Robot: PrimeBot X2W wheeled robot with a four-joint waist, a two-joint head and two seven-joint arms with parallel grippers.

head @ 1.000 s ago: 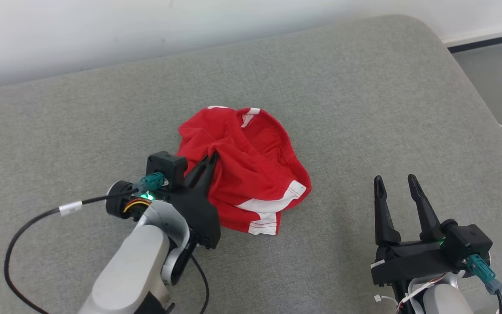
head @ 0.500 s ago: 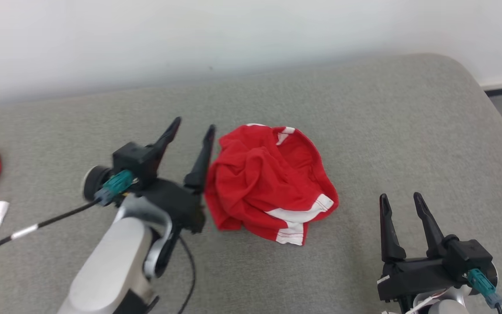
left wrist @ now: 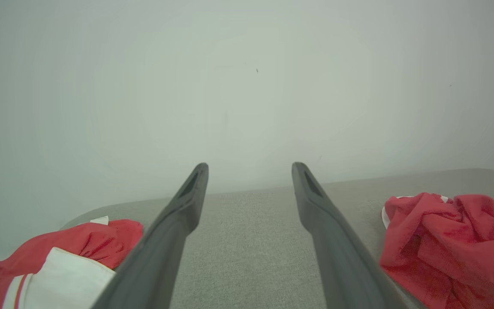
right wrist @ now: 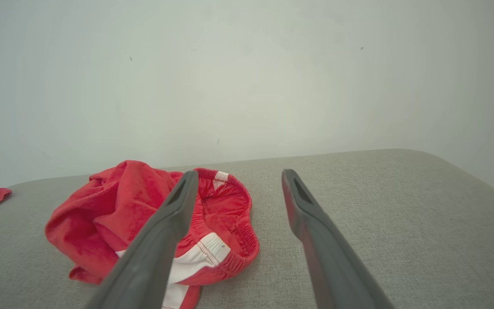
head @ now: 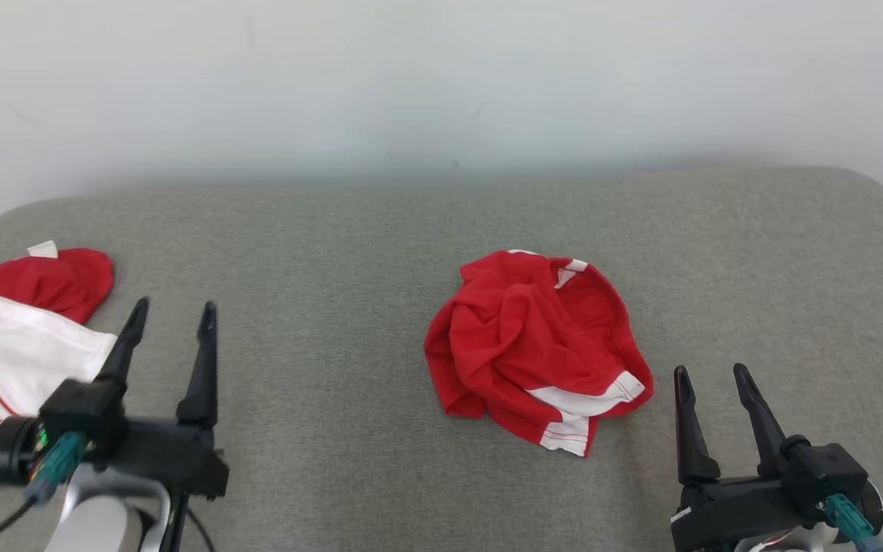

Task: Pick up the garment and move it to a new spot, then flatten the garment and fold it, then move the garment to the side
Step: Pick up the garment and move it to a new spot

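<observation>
A crumpled red garment with white trim (head: 537, 345) lies in a heap on the grey cushioned surface (head: 349, 253), right of centre. It also sits at the right edge of the left wrist view (left wrist: 448, 240) and left of the fingers in the right wrist view (right wrist: 114, 214). My left gripper (head: 173, 308) is open at the lower left, far from the heap, with nothing between its fingers (left wrist: 174, 223). My right gripper (head: 710, 371) is open at the lower right, just beyond the heap's right edge, also holding nothing.
A second red and white garment (head: 4, 345) lies at the surface's far left edge, close to my left gripper, and shows again in the left wrist view (left wrist: 58, 257). A pale wall (head: 441, 84) runs behind the surface. The surface's right end curves away.
My left gripper let go of the red garment and drew back to the lower left, now open. The head camera tilted up and panned left, bringing the second garment into view.
</observation>
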